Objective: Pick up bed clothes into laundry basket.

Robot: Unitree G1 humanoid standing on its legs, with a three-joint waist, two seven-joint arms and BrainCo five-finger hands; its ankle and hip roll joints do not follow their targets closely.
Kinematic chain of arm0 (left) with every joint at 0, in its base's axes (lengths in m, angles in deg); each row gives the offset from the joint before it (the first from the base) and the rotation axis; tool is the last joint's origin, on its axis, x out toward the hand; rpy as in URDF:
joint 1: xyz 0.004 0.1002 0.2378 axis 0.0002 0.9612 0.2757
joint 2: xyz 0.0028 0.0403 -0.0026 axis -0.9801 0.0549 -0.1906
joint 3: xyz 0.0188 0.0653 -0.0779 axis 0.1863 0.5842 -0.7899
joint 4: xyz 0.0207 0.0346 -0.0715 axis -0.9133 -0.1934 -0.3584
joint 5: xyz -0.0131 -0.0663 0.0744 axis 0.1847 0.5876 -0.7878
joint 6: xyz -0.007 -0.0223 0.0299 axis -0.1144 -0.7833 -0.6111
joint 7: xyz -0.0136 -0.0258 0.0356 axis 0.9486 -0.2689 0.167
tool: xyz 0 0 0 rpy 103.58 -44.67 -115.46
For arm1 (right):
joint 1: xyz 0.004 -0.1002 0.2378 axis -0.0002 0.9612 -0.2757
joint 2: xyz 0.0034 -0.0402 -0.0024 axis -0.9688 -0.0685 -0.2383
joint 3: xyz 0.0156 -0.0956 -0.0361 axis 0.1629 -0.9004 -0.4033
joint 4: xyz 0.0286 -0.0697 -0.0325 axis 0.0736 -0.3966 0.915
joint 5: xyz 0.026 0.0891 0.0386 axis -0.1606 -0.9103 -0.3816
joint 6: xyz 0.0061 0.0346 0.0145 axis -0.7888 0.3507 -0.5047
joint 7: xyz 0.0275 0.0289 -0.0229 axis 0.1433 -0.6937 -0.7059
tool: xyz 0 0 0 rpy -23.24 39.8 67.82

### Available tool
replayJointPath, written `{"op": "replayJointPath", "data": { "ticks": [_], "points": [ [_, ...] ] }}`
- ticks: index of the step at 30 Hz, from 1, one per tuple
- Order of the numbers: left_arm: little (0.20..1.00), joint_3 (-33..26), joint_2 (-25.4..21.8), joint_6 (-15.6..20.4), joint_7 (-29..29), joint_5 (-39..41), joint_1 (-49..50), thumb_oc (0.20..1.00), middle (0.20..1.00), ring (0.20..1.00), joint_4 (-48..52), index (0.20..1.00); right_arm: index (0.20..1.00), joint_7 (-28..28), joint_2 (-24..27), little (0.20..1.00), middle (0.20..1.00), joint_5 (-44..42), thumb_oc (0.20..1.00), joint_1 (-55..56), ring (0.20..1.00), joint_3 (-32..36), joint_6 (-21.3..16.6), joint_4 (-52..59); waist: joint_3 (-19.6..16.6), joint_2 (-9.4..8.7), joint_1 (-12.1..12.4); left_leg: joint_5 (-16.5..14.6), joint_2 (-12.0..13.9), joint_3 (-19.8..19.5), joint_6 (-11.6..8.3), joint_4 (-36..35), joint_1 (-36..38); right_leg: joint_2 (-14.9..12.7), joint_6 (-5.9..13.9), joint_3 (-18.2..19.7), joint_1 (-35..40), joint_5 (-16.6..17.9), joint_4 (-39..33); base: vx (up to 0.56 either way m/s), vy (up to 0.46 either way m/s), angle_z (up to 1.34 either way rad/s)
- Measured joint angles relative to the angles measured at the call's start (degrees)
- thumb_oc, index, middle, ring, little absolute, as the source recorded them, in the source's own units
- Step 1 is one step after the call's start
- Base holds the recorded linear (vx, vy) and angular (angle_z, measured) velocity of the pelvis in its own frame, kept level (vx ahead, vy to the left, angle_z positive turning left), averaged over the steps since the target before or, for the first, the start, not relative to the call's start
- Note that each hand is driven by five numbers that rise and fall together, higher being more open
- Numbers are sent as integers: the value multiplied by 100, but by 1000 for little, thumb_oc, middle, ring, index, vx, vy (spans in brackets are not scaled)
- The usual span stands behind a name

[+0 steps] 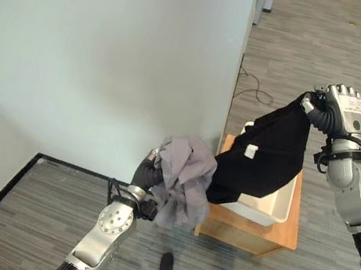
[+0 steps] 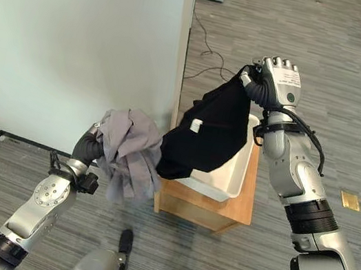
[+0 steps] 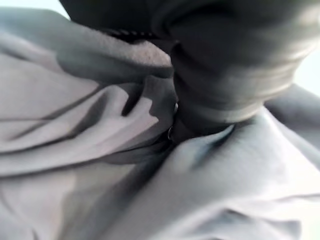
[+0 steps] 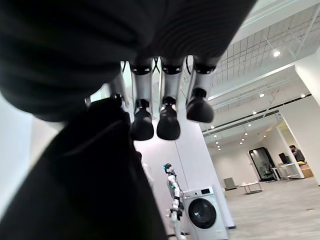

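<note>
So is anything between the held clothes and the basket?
Nothing visible. The black garment, gripped by the right hand, hangs right over the white basket. The grey clothes on the left hand sit beside it.

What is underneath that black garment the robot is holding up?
Under the hanging black garment sits a white laundry basket on a low wooden stand. The cloth covers most of the basket's inside, so its contents cannot be seen.

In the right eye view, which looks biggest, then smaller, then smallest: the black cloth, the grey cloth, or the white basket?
1. Black cloth garment, held up by the right hand.
2. Crumpled grey cloth at the left hand; it hangs nearer the camera, so this gap is unsure.
3. White plastic laundry basket, mostly hidden behind the black cloth.
</note>
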Motion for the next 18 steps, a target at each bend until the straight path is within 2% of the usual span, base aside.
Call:
{"op": "replayJointPath", "data": {
  "ticks": [3,5,7,10,14,18],
  "points": [
    [200,11,2,1,53,174,58,200,200,200,-37,200,200,-60,-27,200,200,5,200,-142,200,-263,6,-327,-45,-58,244,5,48,-16,-9,-1,-57,42,-32,-42,-38,-24,-12,-27,-44,5],
    [200,10,-3,5,133,258,190,200,200,200,-77,200,200,-91,-1,200,200,16,200,-481,200,-576,20,-790,-104,-167,438,69,95,-82,-81,16,-203,120,-42,-120,-145,-15,6,-37,-44,15],
    [200,21,-11,1,159,348,227,200,200,200,-138,200,200,-96,14,200,200,16,200,-612,200,-583,79,-1010,-122,-256,477,104,108,-182,-84,28,-323,139,-66,-229,-199,-32,5,-17,-31,29],
    [200,23,-62,-7,176,398,421,200,200,200,-265,200,200,-87,134,200,200,12,200,-889,200,-568,116,-1368,-98,-404,786,185,92,-359,-77,29,-514,182,-75,-433,-280,-47,7,-36,-29,33],
    [200,26,-199,-6,331,443,449,200,200,200,-295,200,200,-71,375,200,200,-2,200,-1141,200,-568,144,-1884,-74,-444,928,205,26,-617,-104,29,-701,187,-47,-702,-315,-78,5,-23,-9,32],
    [200,18,-361,-6,399,621,487,200,200,200,-328,200,200,43,498,200,200,-33,200,-1275,200,-415,213,-2064,-18,-434,1009,220,-9,-652,-95,29,-803,161,-46,-775,-374,-82,-2,-23,24,10]
  ]
}}
